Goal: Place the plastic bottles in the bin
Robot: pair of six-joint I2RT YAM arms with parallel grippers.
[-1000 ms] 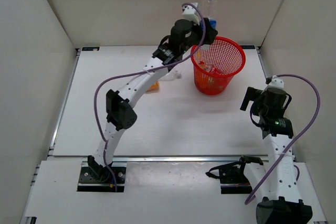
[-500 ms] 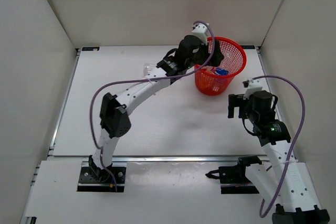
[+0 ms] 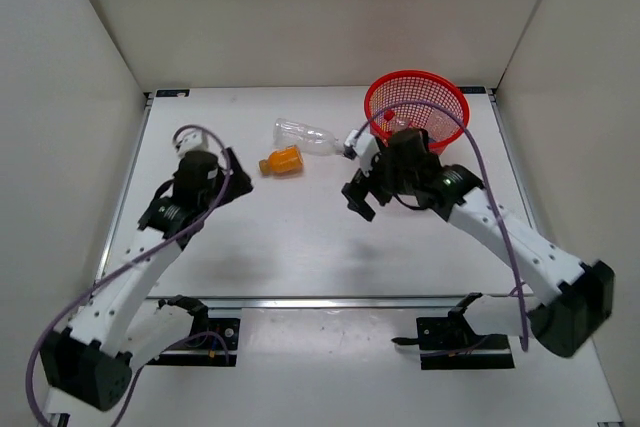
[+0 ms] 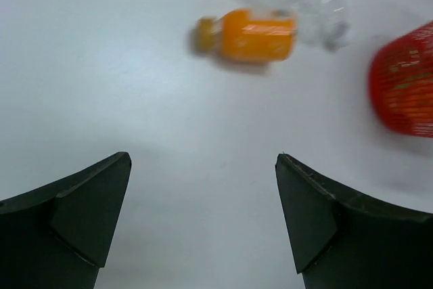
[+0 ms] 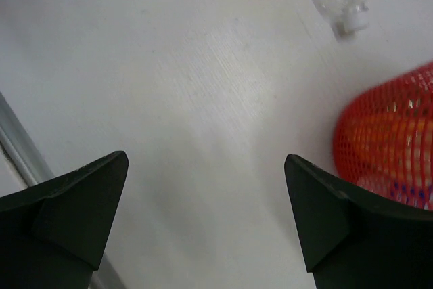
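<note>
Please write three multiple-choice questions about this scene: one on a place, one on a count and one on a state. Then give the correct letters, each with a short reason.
1. Where is the orange bottle?
A) inside the bin
B) on the table, beside the clear bottle
C) under the bin

2. How many bottles lie on the table outside the bin?
A) two
B) four
C) none

3. In what state is the right pincer?
A) shut on a bottle
B) open and empty
C) out of view

Answers:
1 B: the top view shows it lying next to the clear bottle, left of the bin.
2 A: only the orange bottle and the clear bottle lie there.
3 B: its wrist view shows the jaws wide apart, with only table between them.
</note>
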